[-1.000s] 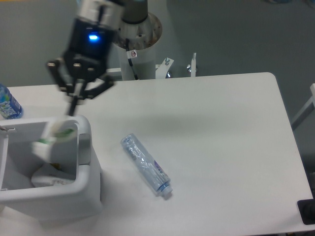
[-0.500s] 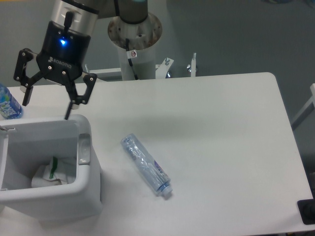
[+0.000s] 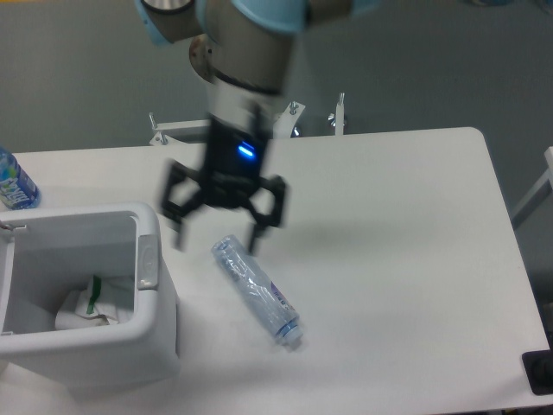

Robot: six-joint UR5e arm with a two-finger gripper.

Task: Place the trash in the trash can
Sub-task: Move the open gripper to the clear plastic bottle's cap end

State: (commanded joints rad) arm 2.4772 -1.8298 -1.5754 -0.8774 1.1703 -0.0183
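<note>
Hovering above the white surface (image 3: pixel 389 216), the pincer (image 3: pixel 216 242) hangs with its fingers spread wide and nothing between them; it is motion-blurred, a blue light glowing on its body. It sits just above and to the left of the upper end of the crushed clear plastic bottle (image 3: pixel 257 291), not visibly touching it. Bottle lies flat on the surface, slanted, base toward the pincer, cap end pointing lower right.

White trash can (image 3: pixel 147 333) stands at the lower left, just beside the bottle's left, a gap of bare surface between them. Grey oval tab (image 3: pixel 148 264) faces the bottle side. Crumpled white wrapper with a green mark (image 3: pixel 86 303) rests inside the can, on its floor.

Intact bottle with a blue label (image 3: pixel 13 183) stands at the far left edge, behind the can, partly cut off by the frame. Robot base column (image 3: pixel 238 95) rises behind the rear edge of the surface, with metal brackets (image 3: pixel 337 117) beside it. Nothing lies between pincer and crushed bottle.
</note>
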